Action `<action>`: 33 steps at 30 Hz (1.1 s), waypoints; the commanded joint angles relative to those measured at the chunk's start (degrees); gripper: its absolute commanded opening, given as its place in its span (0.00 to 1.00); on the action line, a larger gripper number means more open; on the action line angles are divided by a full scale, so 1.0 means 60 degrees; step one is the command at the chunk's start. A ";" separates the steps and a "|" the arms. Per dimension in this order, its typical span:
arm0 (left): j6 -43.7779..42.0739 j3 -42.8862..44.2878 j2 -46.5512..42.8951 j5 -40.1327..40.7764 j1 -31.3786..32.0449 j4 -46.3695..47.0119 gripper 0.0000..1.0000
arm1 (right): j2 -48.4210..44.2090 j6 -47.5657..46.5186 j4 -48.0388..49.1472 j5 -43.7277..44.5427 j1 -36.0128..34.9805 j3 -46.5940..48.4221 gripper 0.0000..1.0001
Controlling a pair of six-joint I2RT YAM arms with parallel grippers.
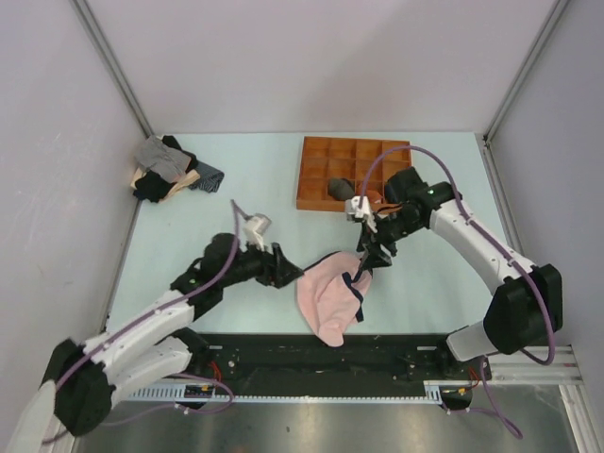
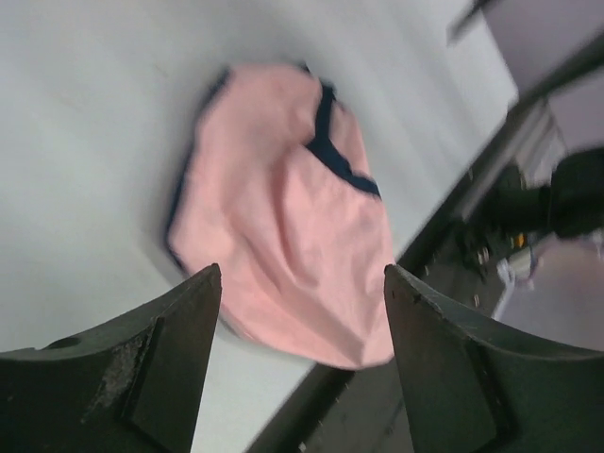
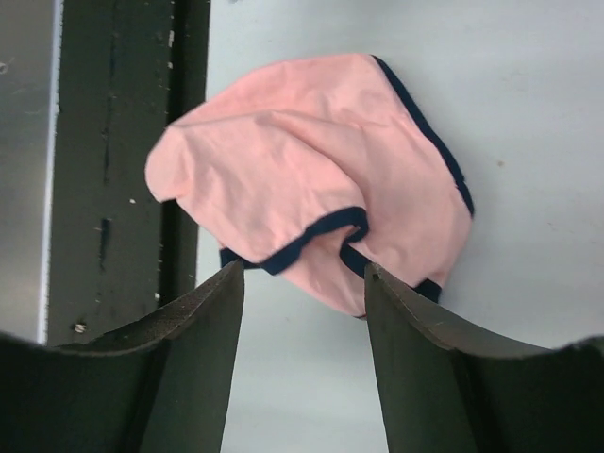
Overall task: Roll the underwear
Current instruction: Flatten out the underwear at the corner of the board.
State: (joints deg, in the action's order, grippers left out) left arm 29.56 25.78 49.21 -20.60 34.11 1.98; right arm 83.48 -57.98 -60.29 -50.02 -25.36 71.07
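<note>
Scanning all three views: no lettering, brand, number or sign can be read anywhere. The underwear (image 3: 311, 189) shows plain pink cloth with navy edging and no legible tag.

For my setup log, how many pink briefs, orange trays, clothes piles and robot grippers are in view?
Pink briefs: 1
Orange tray: 1
Clothes pile: 1
Grippers: 2, left gripper and right gripper
Total: 5
</note>
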 commanded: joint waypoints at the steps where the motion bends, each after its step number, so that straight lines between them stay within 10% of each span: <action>1: -0.0237 0.1120 0.1756 0.0691 0.1973 -0.0049 0.75 | 0.0030 -0.2988 -0.0762 -0.1080 0.1335 -0.0330 0.58; 17: -0.1762 0.6438 0.8025 0.4561 0.4628 -0.2761 0.76 | 0.1247 -0.1602 0.2724 0.0250 0.2337 -0.1678 0.58; 33: -0.1953 0.6661 0.8556 0.5016 0.4643 -0.3201 0.36 | 0.2287 -0.1206 0.3867 0.1773 0.0742 -0.1767 0.59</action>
State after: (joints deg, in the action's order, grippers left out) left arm 19.49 65.36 102.39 9.96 61.06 -19.66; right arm 95.77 -66.11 -40.86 -43.11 -16.47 60.71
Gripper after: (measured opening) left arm 0.431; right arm 0.589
